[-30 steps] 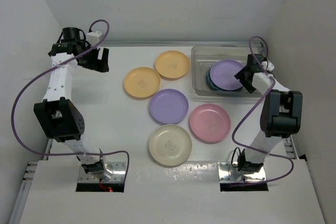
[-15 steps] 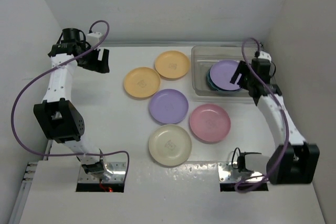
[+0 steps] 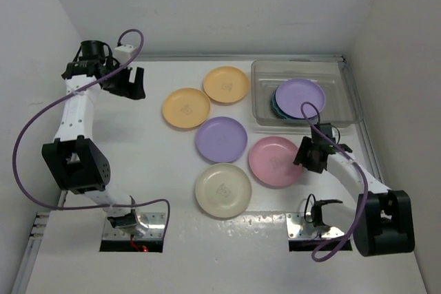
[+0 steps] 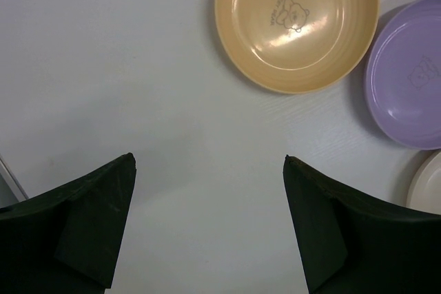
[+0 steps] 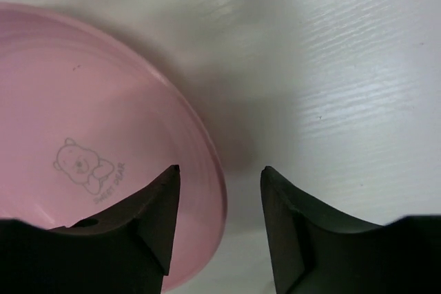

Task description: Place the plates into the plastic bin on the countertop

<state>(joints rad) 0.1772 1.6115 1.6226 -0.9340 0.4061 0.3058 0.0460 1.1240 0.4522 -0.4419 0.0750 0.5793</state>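
White-walled table carried loose plates. At its right rear, the clear plastic bin held a lilac round plate. Right hand, spread apart, straddled the rim of the pink round plastic plate, likely to pinch it. Left hand hovered open.

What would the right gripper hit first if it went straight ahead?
Probably the pink plate: the right gripper points down, open, with the rim between its fingers. It hangs low over the table.

I've got bare countertop right of the pink plate, with the plastic bin walling off the far side.
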